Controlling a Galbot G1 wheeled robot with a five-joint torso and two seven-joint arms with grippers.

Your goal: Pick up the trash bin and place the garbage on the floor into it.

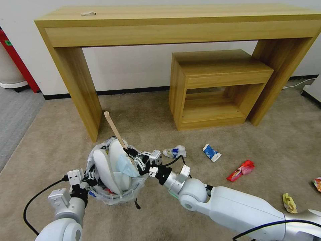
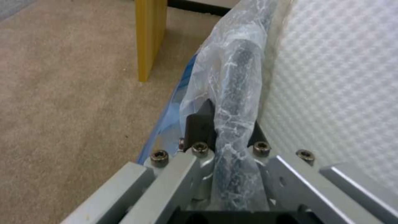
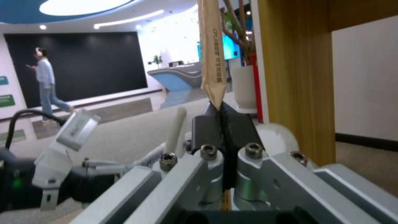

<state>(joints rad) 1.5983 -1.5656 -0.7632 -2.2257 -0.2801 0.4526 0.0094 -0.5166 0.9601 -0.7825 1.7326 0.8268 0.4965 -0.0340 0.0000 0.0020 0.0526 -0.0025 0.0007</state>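
The trash bin point(image 1: 115, 195), a small black bin lined with a clear crinkly bag, hangs just above the carpet with my left gripper point(image 1: 91, 176) shut on its near-left rim point(image 2: 238, 93). White slippers point(image 1: 106, 169) and a blue mask point(image 1: 126, 167) stick out of it. Over the bin's far side, my right gripper point(image 1: 131, 153) is shut on the lower end of a thin brown paper packet, which points up point(image 3: 212, 56). Garbage lies on the carpet to the right: a crumpled white-blue scrap point(image 1: 174, 151), a blue-white carton point(image 1: 211, 152), a red wrapper point(image 1: 240, 170) and a yellow wrapper point(image 1: 289, 203).
A long wooden table point(image 1: 180, 26) stands against the wall, its left leg point(image 1: 83, 97) just beyond the bin. A small wooden side table point(image 1: 217, 87) sits under its right half. Another scrap point(image 1: 317, 184) lies at the right edge. Open carpet lies between the bin and the litter.
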